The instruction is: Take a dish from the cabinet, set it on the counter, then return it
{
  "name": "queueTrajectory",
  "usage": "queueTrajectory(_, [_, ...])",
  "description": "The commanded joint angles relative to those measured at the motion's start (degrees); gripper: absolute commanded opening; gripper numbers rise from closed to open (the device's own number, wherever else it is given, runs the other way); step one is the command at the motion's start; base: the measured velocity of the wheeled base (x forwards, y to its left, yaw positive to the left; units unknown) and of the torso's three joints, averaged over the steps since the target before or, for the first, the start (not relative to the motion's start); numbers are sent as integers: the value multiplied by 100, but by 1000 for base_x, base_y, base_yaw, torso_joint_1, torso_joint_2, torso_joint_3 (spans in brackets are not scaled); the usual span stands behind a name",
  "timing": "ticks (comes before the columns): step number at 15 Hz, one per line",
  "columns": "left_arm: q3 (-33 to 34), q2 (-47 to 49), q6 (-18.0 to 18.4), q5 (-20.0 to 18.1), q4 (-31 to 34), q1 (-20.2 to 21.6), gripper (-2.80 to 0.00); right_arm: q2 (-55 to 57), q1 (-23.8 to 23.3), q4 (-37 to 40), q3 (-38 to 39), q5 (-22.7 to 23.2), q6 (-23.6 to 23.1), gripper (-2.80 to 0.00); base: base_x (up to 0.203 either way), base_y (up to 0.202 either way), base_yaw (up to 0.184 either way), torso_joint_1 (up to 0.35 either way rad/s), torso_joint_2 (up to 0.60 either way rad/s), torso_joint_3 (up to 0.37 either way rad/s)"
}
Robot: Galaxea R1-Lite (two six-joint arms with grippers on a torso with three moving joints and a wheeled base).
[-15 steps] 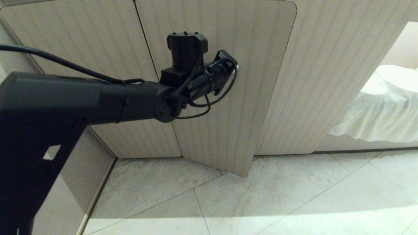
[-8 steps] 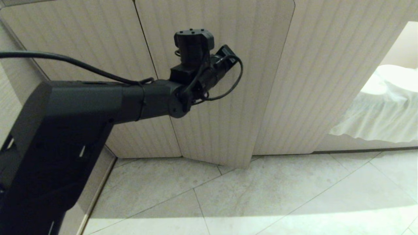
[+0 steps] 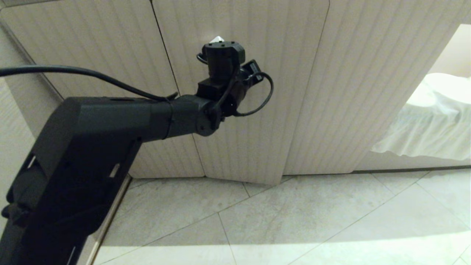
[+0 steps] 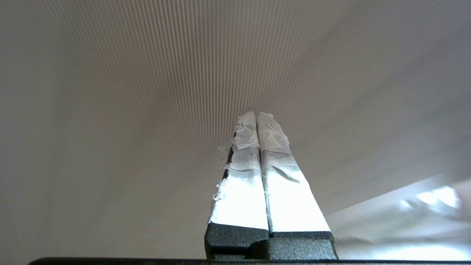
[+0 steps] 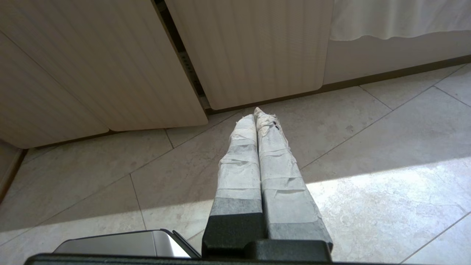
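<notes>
Cabinet door point(image 3: 250, 110): standing slightly ajar.
Left gripper point(image 4: 256, 115): clenched empty, probably pressing the ribs; keep pushing squarely.
Right gripper point(image 5: 258, 112): hanging clenched, idle.

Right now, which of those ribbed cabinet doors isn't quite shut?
The middle door, the one the left gripper is pressed up against. Its lower corner juts out over the floor, while the door to its left sits flush.

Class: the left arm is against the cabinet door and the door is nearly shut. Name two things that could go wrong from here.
1. The shut left gripper bears on the ribbed door with narrow taped tips; they could slide sideways and lose contact.
2. The door is not yet flush at its lower corner, so it may be left ajar.
</notes>
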Motion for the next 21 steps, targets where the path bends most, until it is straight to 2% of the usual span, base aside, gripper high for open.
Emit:
queueTrajectory(1, [86,-454,302,268,-5,21,-280,0,2,-4,1,-3,7,-280,0,0,0,0,0,0])
queueTrajectory(4, [387,-1280,766,372,5,38,-280,0,2,-4,1,-3,7,-280,0,0,0,0,0,0])
queueTrajectory(6, [923,-1993,965,372,36,22,-280,0,2,-4,1,-3,7,-280,0,0,0,0,0,0])
queueTrajectory(9, [2495,-3252,1391,229,64,8,-280,0,2,-4,1,-3,7,-280,0,0,0,0,0,0])
queueTrajectory(12, [4180,-4817,1924,-367,221,-68,-280,0,2,-4,1,-3,7,-280,0,0,0,0,0,0])
queueTrajectory(14, [4935,-5945,2493,-871,858,-107,-280,0,2,-4,1,-2,7,-280,0,0,0,0,0,0])
queueTrajectory(17, [5433,-7433,3439,-1373,2737,-130,-280,0,2,-4,1,3,7,-280,0,0,0,0,0,0])
queueTrajectory(19, [5528,-8107,4355,-1319,3908,-116,-280,0,2,-4,1,0,7,-280,0,0,0,0,0,0])
queueTrajectory(20, [5569,-8344,4685,-1144,4261,-112,-280,0,2,-4,1,-3,7,-280,0,0,0,0,0,0])
queueTrajectory(21, [5603,-8534,4836,-959,4589,-110,-280,0,2,-4,1,-3,7,-280,0,0,0,0,0,0])
